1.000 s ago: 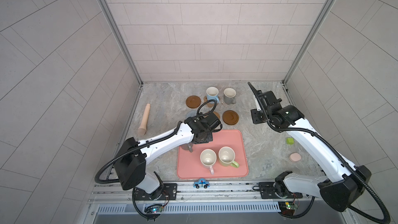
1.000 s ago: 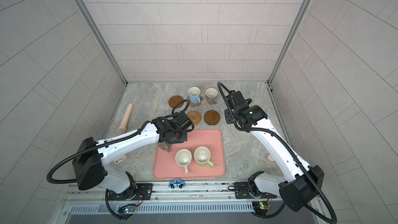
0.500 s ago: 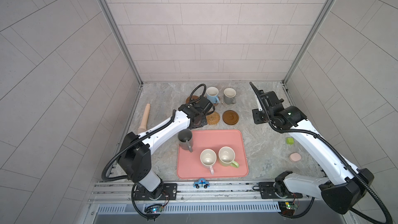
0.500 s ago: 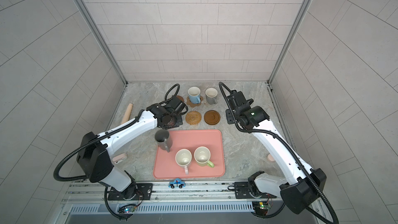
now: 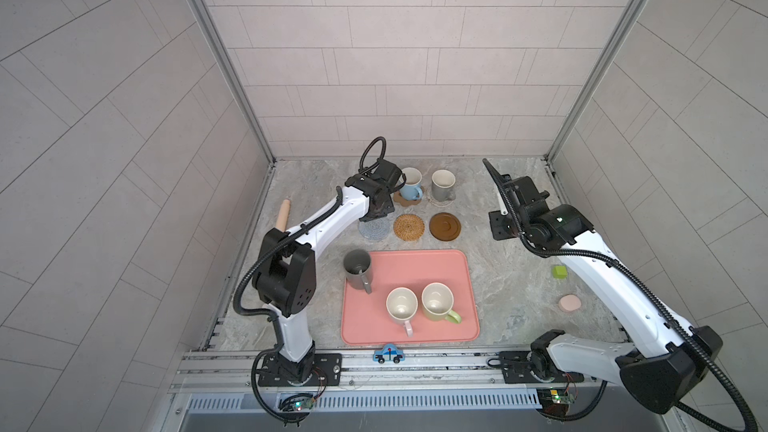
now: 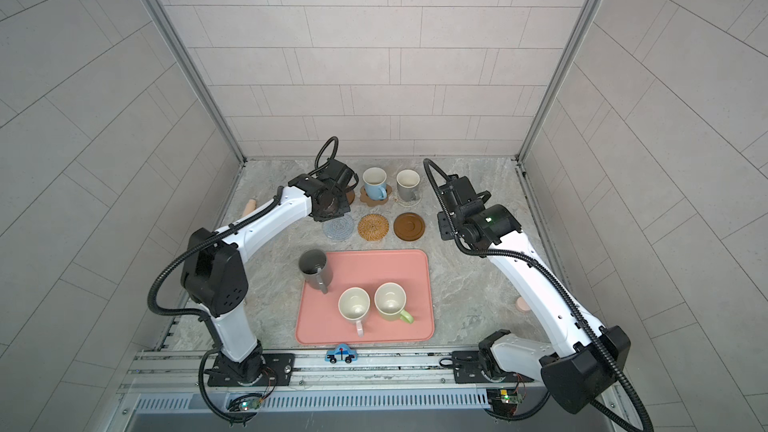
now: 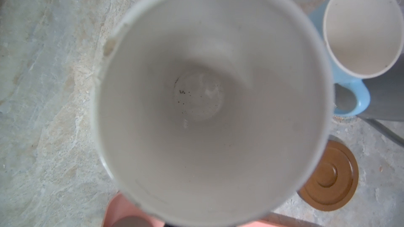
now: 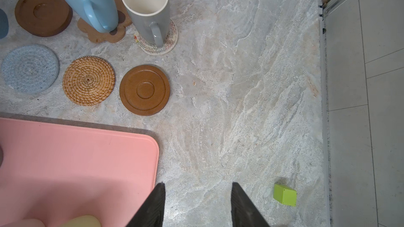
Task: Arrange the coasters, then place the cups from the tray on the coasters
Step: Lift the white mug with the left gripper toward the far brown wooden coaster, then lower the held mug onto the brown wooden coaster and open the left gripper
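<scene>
one cup [image 7: 209,97], its pale inside filling the left wrist view, is pinched by the left gripper [image 5: 379,210], fingers hidden, at the back left, just beside a bare brown disc [image 8: 42,12]. next to that, a light blue cup [image 5: 410,184] stands on the paw mat [image 5: 408,202] and a grey cup [image 5: 442,185] on the cream mat [image 8: 157,45]. in front lie the grey-blue mat [image 5: 374,228], rattan mat [image 5: 409,226] and second disc [image 5: 445,226], all bare. the tray [image 5: 415,268] holds a pink cup [image 5: 401,305] and green cup [image 5: 437,302]; a dark cup [image 5: 357,270] stands at its back left corner. the right gripper [image 8: 196,204] is spread, empty, over the table [image 8: 240,84].
</scene>
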`<state>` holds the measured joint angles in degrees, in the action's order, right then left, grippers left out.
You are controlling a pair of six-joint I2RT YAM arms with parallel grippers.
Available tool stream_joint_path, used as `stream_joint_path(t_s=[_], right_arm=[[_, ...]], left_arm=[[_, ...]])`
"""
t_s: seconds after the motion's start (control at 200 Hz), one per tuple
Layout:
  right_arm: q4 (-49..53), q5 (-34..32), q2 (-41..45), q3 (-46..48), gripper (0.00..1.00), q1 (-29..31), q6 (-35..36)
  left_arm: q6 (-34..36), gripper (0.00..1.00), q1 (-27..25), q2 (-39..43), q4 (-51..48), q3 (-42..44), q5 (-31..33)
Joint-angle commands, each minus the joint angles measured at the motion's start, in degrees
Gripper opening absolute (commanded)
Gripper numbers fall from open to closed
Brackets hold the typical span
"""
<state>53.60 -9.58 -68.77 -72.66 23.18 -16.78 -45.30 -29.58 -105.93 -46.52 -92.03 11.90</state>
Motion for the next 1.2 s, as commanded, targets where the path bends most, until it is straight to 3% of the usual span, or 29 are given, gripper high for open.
stream_joint_path(t_s=[0.0,0.525,1.196], right_arm=[[2.02,-1.48,1.61,-0.64,0.51,-0.33,-0.41],[3.99,-3.03,1.97,-1.34,0.51,-0.59,-0.11],[4.25,-2.65,0.99,-1.62,0.51,-0.68,-0.41]], left_arm=[[0.98,0.11,1.10,-2.26,1.91,-4.78,2.57],[2.09,0.11,3.39,-16.22,0.18,-19.85,3.60],[0.81,0.11,4.26,-19.34,-0.22,-20.74,5.65]])
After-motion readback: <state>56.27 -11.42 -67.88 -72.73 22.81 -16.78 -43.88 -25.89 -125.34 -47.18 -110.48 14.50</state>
